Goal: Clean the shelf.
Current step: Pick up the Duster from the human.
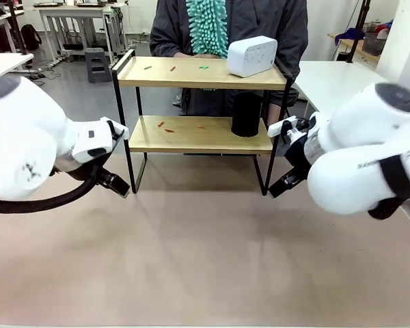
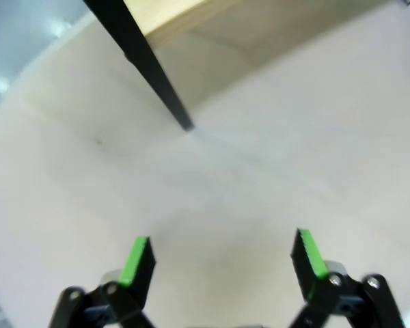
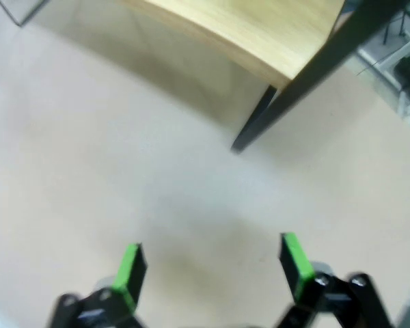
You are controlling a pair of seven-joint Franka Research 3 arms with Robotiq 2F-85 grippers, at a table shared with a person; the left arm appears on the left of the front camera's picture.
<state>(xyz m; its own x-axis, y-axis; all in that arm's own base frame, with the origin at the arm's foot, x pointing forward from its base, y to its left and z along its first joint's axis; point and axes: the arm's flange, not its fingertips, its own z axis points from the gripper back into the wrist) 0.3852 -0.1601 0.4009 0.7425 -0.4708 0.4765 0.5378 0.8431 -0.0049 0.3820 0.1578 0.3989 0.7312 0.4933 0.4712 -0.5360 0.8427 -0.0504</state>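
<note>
**Littered shelf waits between two open grippers**

The shelf (image 1: 201, 102) stands at the far middle of the beige table (image 1: 205, 260), with red and green scraps (image 1: 165, 127) strewn on both boards. A white box (image 1: 252, 56) sits at the top board's right end, and a black cylinder (image 1: 246, 114) stands below it. Behind the shelf, a person (image 1: 287, 34) holds a teal duster (image 1: 208, 27). The left gripper (image 2: 222, 247) and right gripper (image 3: 212, 253) hang low near the front legs, jaws apart and empty. Each wrist view shows a black leg's foot on bare tabletop. White tables (image 1: 328, 78) fill the room beyond.

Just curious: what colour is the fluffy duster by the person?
Teal duster, clearest in the front view.
</note>
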